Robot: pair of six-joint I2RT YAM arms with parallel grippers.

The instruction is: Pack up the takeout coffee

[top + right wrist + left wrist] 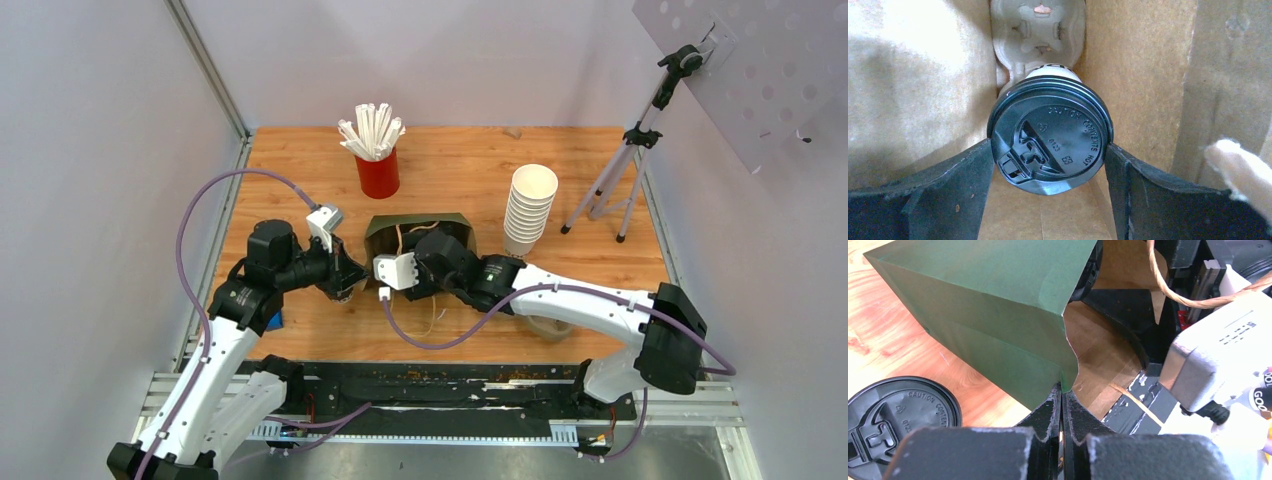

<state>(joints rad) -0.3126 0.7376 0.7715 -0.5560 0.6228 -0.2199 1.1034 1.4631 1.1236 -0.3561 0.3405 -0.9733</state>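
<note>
A green paper bag (pixel 420 232) with a brown inside stands open at the middle of the table. My left gripper (pixel 1062 391) is shut on the corner of the bag's (pixel 988 300) rim. My right gripper (pixel 1049 146) reaches inside the bag, shut on the takeout coffee (pixel 1050 135), its fingers pressing both sides of the black sip lid. The white cup sits over a pulp cup carrier (pixel 1038 30) at the bag's bottom. In the top view the coffee is hidden by the right wrist (pixel 440 258).
Another black-lidded cup (pixel 898 415) stands on the wood just left of the bag. A red cup of wrapped straws (pixel 377 172) is behind the bag, a stack of lidless white cups (pixel 528 210) to its right, a tripod (pixel 625 170) at the far right.
</note>
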